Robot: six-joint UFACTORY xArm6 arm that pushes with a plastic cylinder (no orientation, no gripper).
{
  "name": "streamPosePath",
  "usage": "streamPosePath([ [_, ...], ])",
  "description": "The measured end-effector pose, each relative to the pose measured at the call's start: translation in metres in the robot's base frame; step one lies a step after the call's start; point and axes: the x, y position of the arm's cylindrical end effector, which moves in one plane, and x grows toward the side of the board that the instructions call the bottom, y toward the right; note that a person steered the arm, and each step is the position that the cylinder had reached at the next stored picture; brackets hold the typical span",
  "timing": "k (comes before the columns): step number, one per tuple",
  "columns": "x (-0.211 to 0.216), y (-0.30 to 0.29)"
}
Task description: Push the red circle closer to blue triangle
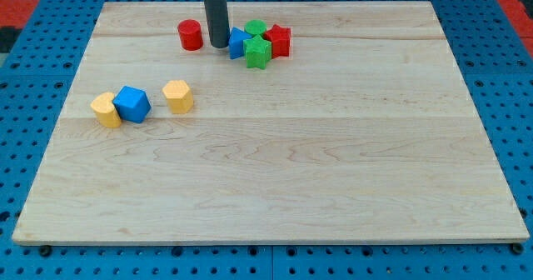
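Wooden counter (275, 172), blue pegboard around; no claw fitted, my tip (219, 45) holds nothing.
Tip sits between red circle (191, 35), far left, and blue triangle (239, 43): risk of shoving them apart.

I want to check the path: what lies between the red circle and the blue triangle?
In the camera view, only my tip stands between the red circle and the blue triangle; no block lies there.

We saw a bright, evenly lit scene, sharp from near edge to far. The pale counter (275, 172) showed no glare. Blocks cast only short, soft shadows, and straight edges looked undistorted.
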Motion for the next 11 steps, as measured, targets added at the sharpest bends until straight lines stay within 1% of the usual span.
streamPosePath([
  [3, -0.007, 0.011],
  [5, -0.056, 0.004],
  [6, -0.053, -0.032],
  [7, -0.037, -0.059],
  [8, -0.021, -0.06],
  [9, -0.011, -0.08],
  [10, 0.007, -0.102],
  [11, 0.025, -0.094],
])
